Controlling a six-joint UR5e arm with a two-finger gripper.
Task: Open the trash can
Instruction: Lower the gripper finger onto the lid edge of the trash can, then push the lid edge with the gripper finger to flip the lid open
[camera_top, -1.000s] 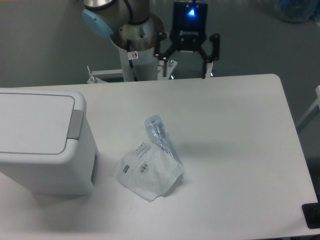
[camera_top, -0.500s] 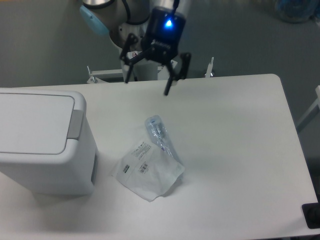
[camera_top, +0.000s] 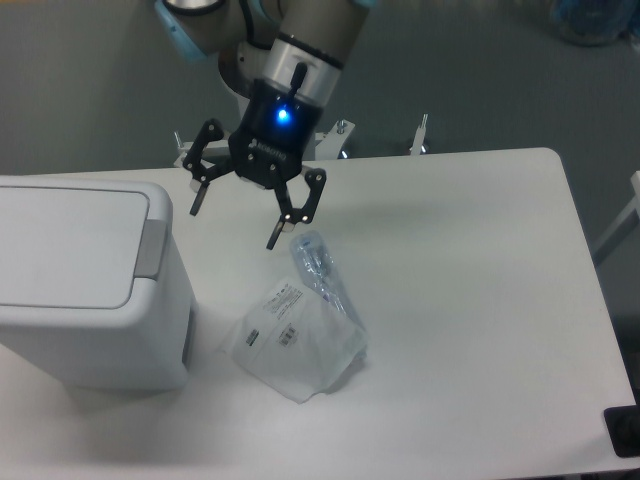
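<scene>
The trash can (camera_top: 80, 280) is a big white box at the table's left edge. Its flat lid (camera_top: 60, 245) lies closed, with a grey push-button strip (camera_top: 152, 248) on its right side. My gripper (camera_top: 235, 226) hangs open above the table, just right of the can's far right corner, with nothing between its wide-spread fingers. One fingertip (camera_top: 195, 208) is near the can's corner, the other (camera_top: 274, 240) just above the pouch.
A clear plastic pouch (camera_top: 300, 335) with a white label lies in the middle of the white table (camera_top: 470, 300). The arm's base (camera_top: 270, 110) stands behind the far edge. A dark object (camera_top: 622, 432) sits at the lower right corner.
The gripper has swung from behind the table's far edge leftward and forward over the table, toward the trash can. It stays open. Can and pouch have not moved.
</scene>
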